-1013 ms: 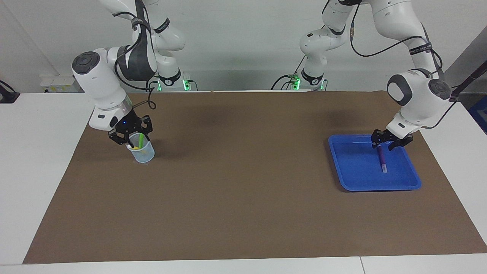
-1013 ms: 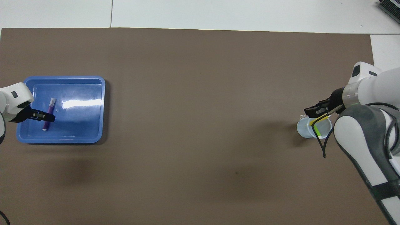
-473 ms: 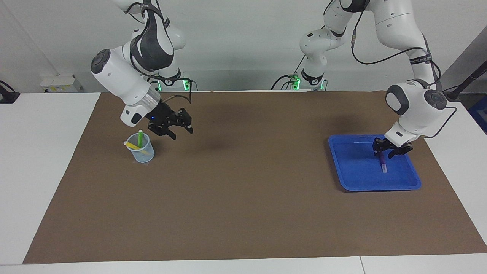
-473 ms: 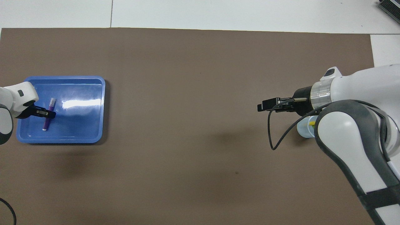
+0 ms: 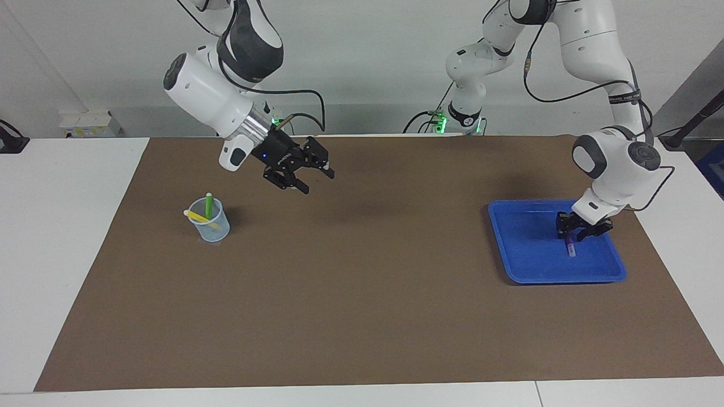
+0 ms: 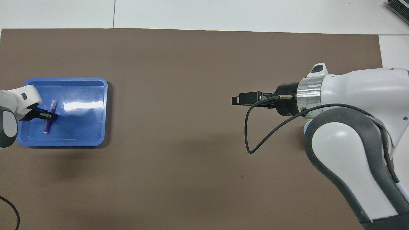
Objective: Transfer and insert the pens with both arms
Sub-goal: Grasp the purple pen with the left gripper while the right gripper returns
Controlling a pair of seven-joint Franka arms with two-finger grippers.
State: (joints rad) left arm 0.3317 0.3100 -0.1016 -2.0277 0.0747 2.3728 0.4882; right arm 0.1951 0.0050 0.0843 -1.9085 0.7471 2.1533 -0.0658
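Right arm's end of the counter: clear cup point(image 5: 210, 228) holds the green pen point(image 5: 208, 204), upright, and the yellow pen point(image 5: 197, 215), leaning. Both inserted.

Right claw point(image 5: 318, 180) is up in the air over bare brown mat point(image 5: 362, 294), toward the counter's middle from the cup. It is spread wide, empty, and pointing toward the left arm's end.

Left arm's end: blue tray point(image 5: 526, 265) holds the purple pen point(image 6: 47, 126) flat on its floor. The pen's long axis runs near-to-far from the robots, pale end on the farther side. Left claw point(image 6: 48, 116) is down on it around mid-length, set across the axis. It is closing but hasn't clamped yet.

Key relation: the left arm is the nearer one by far, so pickup is its job. Handover to the right claw is likely the next step.
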